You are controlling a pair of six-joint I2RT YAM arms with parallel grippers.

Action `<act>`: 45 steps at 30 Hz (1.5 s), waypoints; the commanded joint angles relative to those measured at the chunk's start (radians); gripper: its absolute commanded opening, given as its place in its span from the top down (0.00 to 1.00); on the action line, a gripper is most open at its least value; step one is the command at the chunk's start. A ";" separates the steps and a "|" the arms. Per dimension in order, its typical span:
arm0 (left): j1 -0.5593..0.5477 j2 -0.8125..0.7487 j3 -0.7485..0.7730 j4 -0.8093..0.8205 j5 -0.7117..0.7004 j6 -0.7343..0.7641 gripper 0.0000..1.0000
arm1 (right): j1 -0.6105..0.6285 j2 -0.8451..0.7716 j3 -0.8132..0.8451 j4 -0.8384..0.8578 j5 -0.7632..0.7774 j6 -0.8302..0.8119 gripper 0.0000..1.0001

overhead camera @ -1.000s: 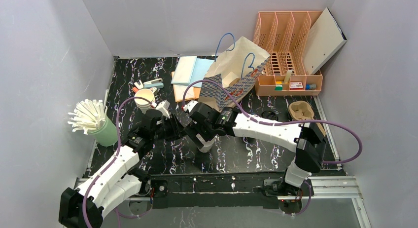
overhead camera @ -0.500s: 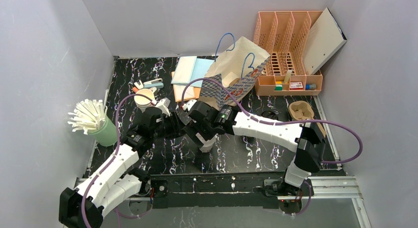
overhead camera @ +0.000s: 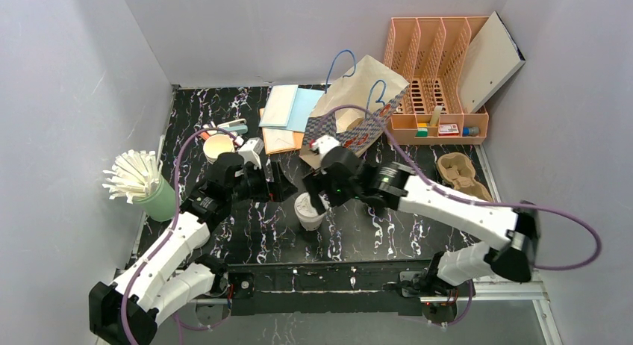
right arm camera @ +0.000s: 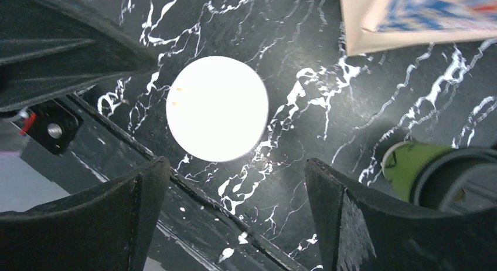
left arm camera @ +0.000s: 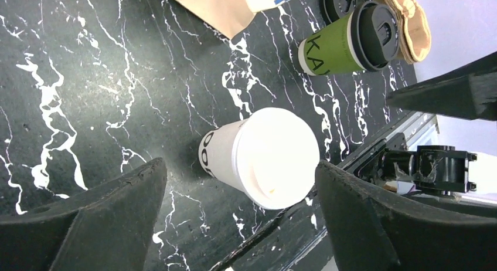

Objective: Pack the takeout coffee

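Both arms have drawn back from the white lidded paper cup (overhead camera: 308, 210), and the left pincer (left arm camera: 239, 164) has spread wide. The right pincer (right arm camera: 234, 162) is spread too, and neither holds anything. Packing looks to be next. The dark green tapered paper cup with a black lid (left arm camera: 337, 45) stands upright on the black marbled surface (left arm camera: 88, 77) near the brown paper bag (overhead camera: 358, 106). A pincer must close round its wall.

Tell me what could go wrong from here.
1. The left gripper and right gripper both hang open over the white lidded cup, close together; they might collide.
2. That cup stands near the table's near edge; a nudge might tip it off.
3. The green cup stands close by, and a careless sweep may knock it.
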 commanded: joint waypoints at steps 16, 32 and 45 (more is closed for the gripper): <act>-0.224 0.143 0.167 -0.012 0.057 0.650 0.04 | -0.293 -0.448 -0.616 0.575 -0.468 0.509 0.39; -0.239 0.326 0.246 -0.123 0.220 0.914 0.18 | -0.289 -0.433 -0.760 0.792 -0.535 0.641 0.49; -0.239 0.339 0.252 -0.141 0.258 0.895 0.13 | -0.270 -0.352 -0.776 0.843 -0.545 0.646 0.54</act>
